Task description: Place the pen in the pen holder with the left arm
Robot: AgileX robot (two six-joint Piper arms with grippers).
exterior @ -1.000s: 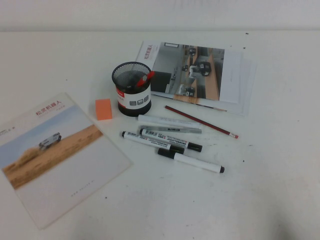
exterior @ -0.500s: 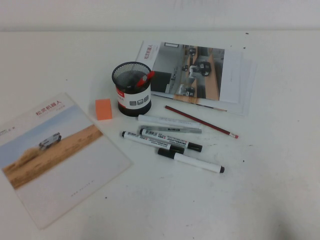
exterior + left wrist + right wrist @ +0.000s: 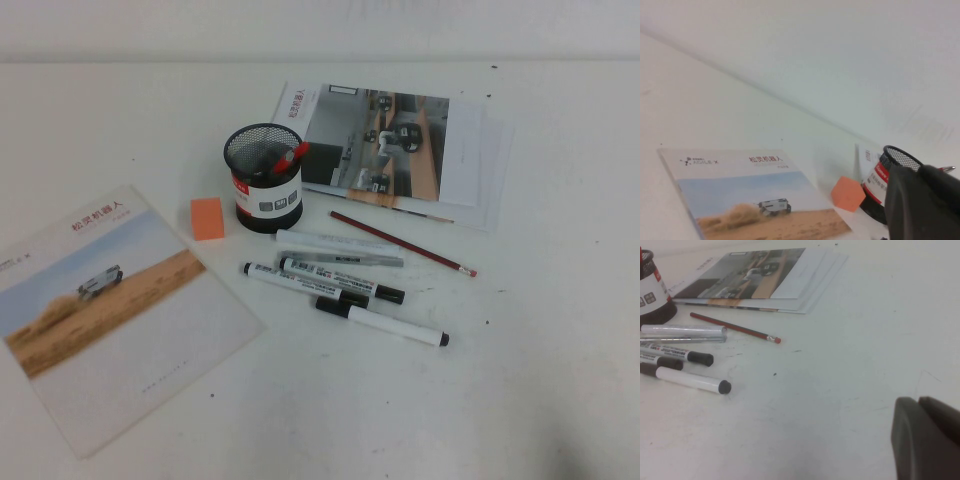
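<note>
White plain marker pen with a black cap (image 3: pixel 382 323) lies flat, nearest you, easy to reach. Your left gripper (image 3: pixel 925 202), fingers together, is moving up, well short of the black mesh pen holder (image 3: pixel 264 178). Your right gripper (image 3: pixel 927 437) is parked; its fingers look together too.

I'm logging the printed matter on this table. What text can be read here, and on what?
"AGILE·X": top corner of the desert-car brochure.
Red Chinese title on that brochure: "松灵机器人".
Title on the office-photo brochure: blurred.
Labels on the pen holder and two markers: too small.

left end effector (image 3: pixel 922 202) closed, raised | right end effector (image 3: pixel 927 437) closed, low
</note>
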